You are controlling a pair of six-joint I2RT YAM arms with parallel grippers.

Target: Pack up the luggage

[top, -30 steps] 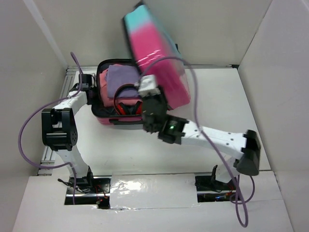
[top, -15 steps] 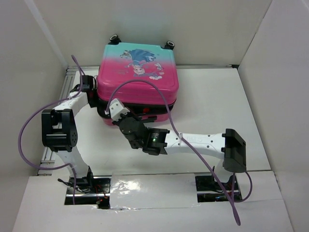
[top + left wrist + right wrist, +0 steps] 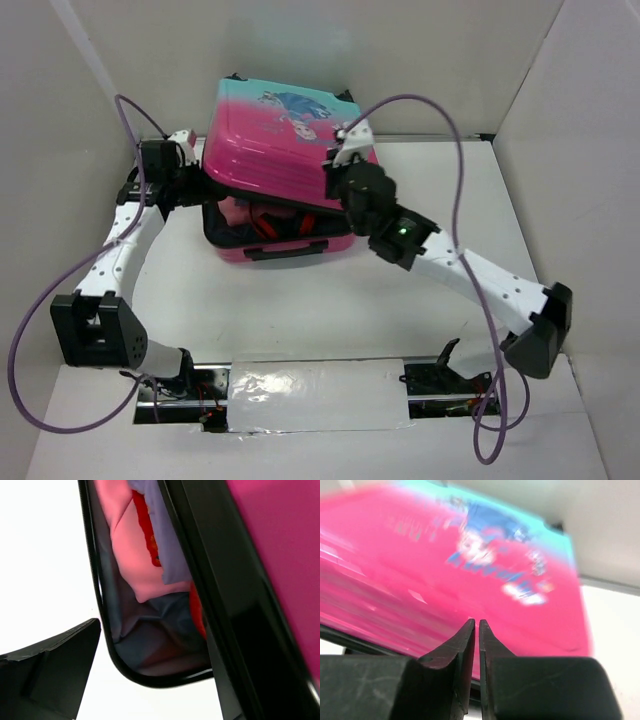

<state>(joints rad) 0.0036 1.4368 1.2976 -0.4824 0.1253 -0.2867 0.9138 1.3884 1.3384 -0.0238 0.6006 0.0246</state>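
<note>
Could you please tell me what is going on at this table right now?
Two robot arms are packing a child's suitcase. Its lid sits tilted and ajar over the lower half, with clothes and red headphones showing in the gap. The right end effector, shut, is over the lid's top. The left end effector is at the lid's left edge, its grip unclear.

A white table (image 3: 250,310) lay boxed in by 3 white walls (image 3: 420,60). Along its near edge ran a white board (image 3: 90,440), with a crinkled silver strip (image 3: 315,395) set in a cut-out. Red headphones (image 3: 265,222) showed through the gap of the part-open luggage (image 3: 260,150). The left wrist view caught a pink cloth (image 3: 135,560) inside, touching a purple cloth (image 3: 167,550) beside it.
</note>
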